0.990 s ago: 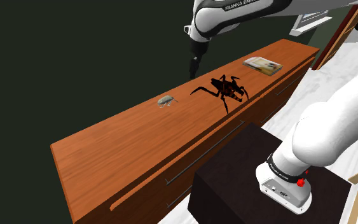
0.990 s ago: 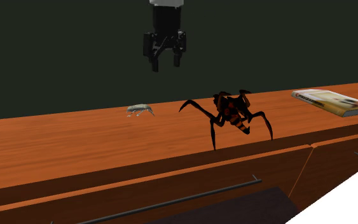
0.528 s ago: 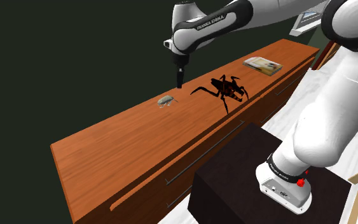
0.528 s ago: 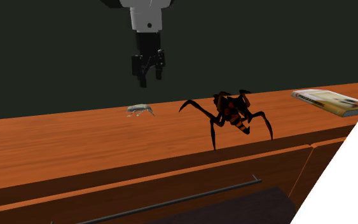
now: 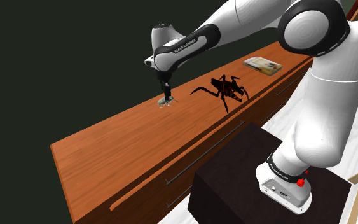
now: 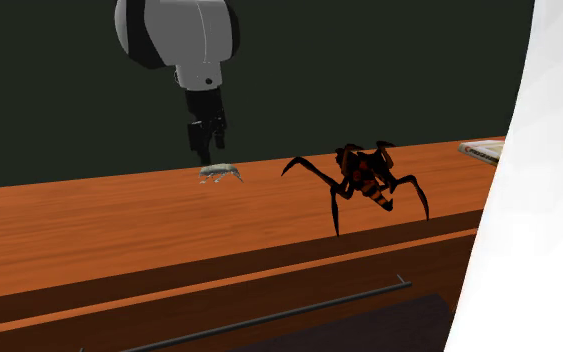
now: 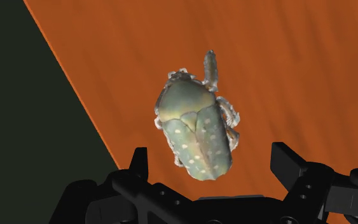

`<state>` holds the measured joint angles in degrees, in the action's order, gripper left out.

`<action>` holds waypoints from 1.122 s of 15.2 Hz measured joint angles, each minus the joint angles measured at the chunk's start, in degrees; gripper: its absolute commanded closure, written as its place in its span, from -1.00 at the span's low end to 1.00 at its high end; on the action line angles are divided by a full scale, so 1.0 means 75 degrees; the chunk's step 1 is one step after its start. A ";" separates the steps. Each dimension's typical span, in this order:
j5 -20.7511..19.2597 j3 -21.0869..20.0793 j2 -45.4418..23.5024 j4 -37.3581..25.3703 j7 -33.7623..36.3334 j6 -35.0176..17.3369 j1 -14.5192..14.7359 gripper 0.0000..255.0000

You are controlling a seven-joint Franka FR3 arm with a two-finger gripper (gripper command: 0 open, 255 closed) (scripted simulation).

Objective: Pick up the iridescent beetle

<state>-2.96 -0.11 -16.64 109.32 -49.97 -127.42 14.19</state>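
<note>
My hand (image 6: 207,150) hangs just above the beetle (image 7: 196,130), its fingers spread. The beetle's rear end lies between them, and I can see neither finger touching it. The beetle is grey-green with pale speckles on its wing cases. It sits on the orange-brown wooden tabletop (image 5: 126,146) near the far edge, just above and left of centre in the shoulder view. A black spider (image 5: 225,88) banded in red-orange stands to its right, near but apart. A book (image 5: 262,64) lies farther toward the upper right.
</note>
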 measured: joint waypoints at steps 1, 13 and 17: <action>-0.0027 -0.0024 -0.0129 -0.0090 -0.0080 -0.0031 0.0015 -1.00; -0.0090 -0.0041 -0.0629 0.0069 -0.0095 -0.0686 0.0048 1.00; -0.0091 -0.0041 -0.0630 0.0069 -0.0095 -0.0687 0.0048 1.00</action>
<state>-3.64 -0.41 -21.36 109.84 -50.68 -132.58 14.55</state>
